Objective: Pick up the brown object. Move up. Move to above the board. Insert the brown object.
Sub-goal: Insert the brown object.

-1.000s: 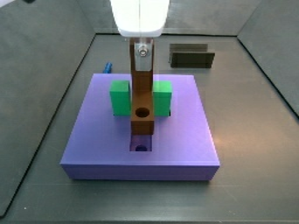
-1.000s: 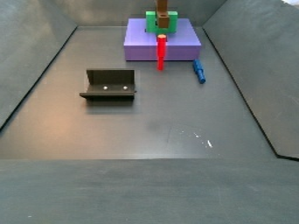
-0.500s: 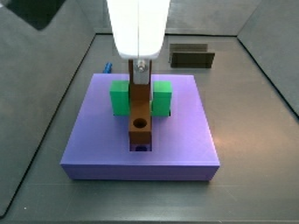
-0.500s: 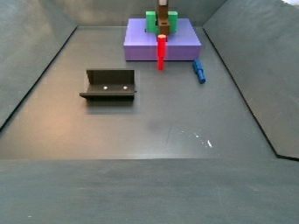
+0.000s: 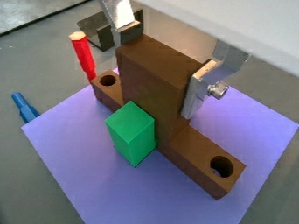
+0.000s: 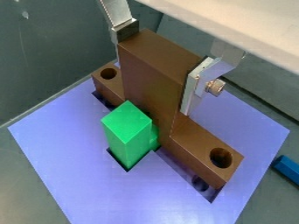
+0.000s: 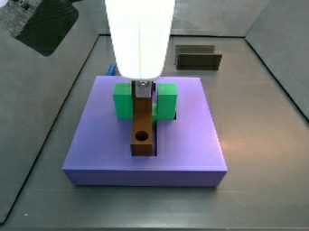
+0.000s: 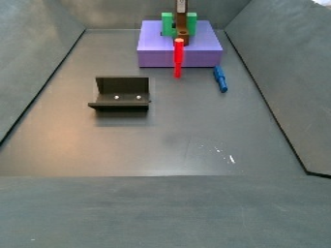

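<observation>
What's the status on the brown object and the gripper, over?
Gripper over the board, fingers clamped on the brown object. Brown object's bar still above the board's groove, beside the green block. Nothing seen blocking.

Gripper point(image 5: 163, 54) pointing straight down from a vertical white arm point(image 7: 139, 36); silver plate fingers point(image 6: 201, 84) pressed flat against opposite faces of the brown object point(image 5: 158, 96).

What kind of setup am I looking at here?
Likely a test cell: grey walled floor, the board with the brown object above its groove, the tool gripping it, and a dark fixture standing apart.
</observation>
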